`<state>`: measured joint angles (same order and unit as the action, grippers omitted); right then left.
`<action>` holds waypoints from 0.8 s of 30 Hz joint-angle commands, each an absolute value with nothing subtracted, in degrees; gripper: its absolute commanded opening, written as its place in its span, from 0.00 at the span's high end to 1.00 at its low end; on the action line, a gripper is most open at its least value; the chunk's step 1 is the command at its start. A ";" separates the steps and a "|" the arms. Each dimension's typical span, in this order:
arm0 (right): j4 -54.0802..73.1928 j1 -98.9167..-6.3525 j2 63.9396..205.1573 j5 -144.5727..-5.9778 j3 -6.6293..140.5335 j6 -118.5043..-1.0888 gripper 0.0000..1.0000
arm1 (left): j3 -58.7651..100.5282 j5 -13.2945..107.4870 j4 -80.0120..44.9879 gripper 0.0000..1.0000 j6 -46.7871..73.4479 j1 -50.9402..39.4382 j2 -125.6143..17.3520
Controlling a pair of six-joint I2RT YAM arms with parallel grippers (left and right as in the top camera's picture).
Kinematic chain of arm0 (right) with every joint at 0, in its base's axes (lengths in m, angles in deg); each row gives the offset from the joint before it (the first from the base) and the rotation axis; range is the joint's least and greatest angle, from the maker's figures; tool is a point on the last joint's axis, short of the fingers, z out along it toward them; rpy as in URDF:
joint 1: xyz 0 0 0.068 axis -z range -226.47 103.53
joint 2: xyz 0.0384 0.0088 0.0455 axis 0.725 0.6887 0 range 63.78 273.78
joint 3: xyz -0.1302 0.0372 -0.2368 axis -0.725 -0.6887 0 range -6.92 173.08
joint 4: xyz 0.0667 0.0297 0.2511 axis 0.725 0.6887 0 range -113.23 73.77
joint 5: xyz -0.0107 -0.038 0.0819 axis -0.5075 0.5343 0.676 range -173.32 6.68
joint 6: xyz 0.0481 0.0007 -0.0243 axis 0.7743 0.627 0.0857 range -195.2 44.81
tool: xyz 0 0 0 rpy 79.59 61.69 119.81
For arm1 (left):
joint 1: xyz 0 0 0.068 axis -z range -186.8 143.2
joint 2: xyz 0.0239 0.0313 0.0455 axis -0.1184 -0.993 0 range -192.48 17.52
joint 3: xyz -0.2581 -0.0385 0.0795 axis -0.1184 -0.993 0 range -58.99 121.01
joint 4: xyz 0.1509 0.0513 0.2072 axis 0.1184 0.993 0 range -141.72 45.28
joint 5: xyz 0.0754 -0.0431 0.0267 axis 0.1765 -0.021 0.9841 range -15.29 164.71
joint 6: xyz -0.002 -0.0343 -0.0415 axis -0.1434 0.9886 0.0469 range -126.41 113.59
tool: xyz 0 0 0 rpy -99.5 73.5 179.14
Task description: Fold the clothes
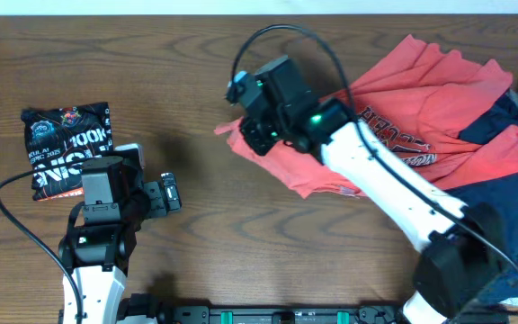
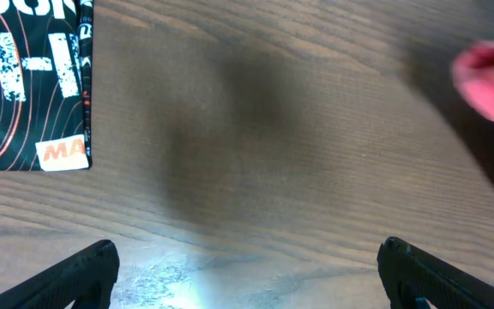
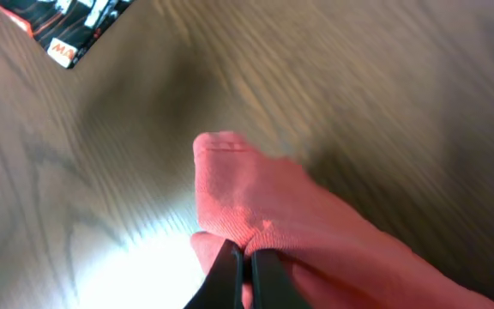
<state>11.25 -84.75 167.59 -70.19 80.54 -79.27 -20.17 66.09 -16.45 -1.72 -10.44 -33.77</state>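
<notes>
Mid-task, with one piece apparently done: a black printed shirt (image 1: 68, 144) folded square at the left of the surface (image 1: 241, 243). Next in hand, the red shirt (image 1: 421, 99), crumpled across the right half and overlapping a navy garment (image 1: 502, 126). Pinched at its leftmost corner by the right gripper (image 3: 240, 260), jaws nearly together with only a fold of cloth between. Likely held by that corner so as to draw the fabric toward the open middle and spread it flat before any fold. Over bare wood just right of the folded piece, the left gripper (image 2: 247, 266), spread wide and holding nothing. Probably kept there to leave room, and to be ready for a second corner. Worth watching: pulling the navy garment along with the red one.
</notes>
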 commanded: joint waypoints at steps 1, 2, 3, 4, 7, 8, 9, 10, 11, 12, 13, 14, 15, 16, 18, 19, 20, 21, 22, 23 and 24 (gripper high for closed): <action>10.35 -84.84 166.82 -79.57 80.75 -73.13 0.50 | -18.90 66.16 -16.76 0.02 -1.19 -10.31 -33.77; 11.03 -84.01 166.16 -83.46 80.78 -70.24 0.22 | -18.90 66.13 -16.91 0.02 -1.19 -10.31 -33.77; 11.84 -83.00 165.42 -86.13 80.78 -68.34 0.01 | -18.90 66.16 -17.06 0.02 -1.19 -10.31 -33.77; 12.93 -81.63 164.37 -88.05 80.78 -67.03 0.01 | -18.90 66.13 -17.33 0.02 -1.19 -10.31 -33.77; 17.17 -76.23 160.53 -88.42 80.78 -66.88 0.01 | -18.92 64.52 -19.27 0.02 0.21 -10.31 -33.79; 19.27 -73.85 158.97 -88.51 80.78 -66.92 0.01 | -18.94 63.86 -20.06 0.02 2.35 -10.31 -33.95; 20.93 -71.92 157.86 -88.73 80.78 -66.92 0.01 | -19.09 62.88 -21.02 0.02 5.25 -10.31 -34.16; 22.86 -69.58 156.63 -88.77 80.78 -66.92 0.01 | -19.40 61.22 -22.13 0.02 9.82 -10.31 -34.58; 24.69 -67.18 155.54 -88.75 80.78 -66.88 0.01 | -19.77 59.07 -23.21 0.02 14.67 -10.31 -35.21; 26.29 -65.08 154.67 -88.73 80.78 -66.86 0.01 | -20.19 57.00 -24.34 0.02 18.11 -10.29 -35.96; 28.06 -62.59 153.82 -88.66 80.78 -66.64 0.01 | -20.69 54.46 -25.83 0.02 21.06 -10.16 -37.14; 29.74 -60.16 153.09 -88.64 80.78 -66.00 0.01 | -21.13 52.34 -27.36 0.02 23.13 -9.81 -38.58; 31.38 -57.72 152.53 -88.38 80.78 -65.54 0.01 | -21.39 51.16 -28.58 0.02 24.60 -9.28 -40.04; 32.82 -55.40 152.13 -87.37 80.78 -65.57 0.01 | -21.48 50.64 -29.72 0.02 25.97 -8.45 -42.03; 35.16 -51.66 151.94 -84.97 80.78 -65.57 0.01 | -21.48 50.64 -31.77 0.02 27.64 -6.11 -46.10; 36.23 -50.09 151.96 -84.09 80.78 -65.57 0.01 | -21.48 50.64 -33.04 0.02 28.09 -4.63 -48.37; 37.43 -48.45 151.96 -83.66 80.75 -65.59 0.01 | -21.48 50.64 -34.33 0.02 28.51 -3.23 -50.38; 38.92 -46.74 151.96 -83.70 80.75 -65.59 0.01 | -21.48 50.66 -36.19 0.02 29.36 -1.28 -53.07; 40.12 -45.41 151.96 -83.70 80.75 -65.59 0.01 | -21.48 50.66 -38.09 0.02 29.97 0.36 -55.48; 41.00 -44.41 151.96 -83.70 80.75 -65.57 0.01 | -21.48 50.70 -39.73 0.02 30.56 1.67 -57.46; 41.94 -43.40 151.96 -83.55 80.75 -65.57 0.01 | -21.48 50.70 -41.74 0.02 31.42 3.05 -59.80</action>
<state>40.80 -45.78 152.13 -85.01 80.54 -66.55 -20.76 52.17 -39.60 27.00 0.05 -55.61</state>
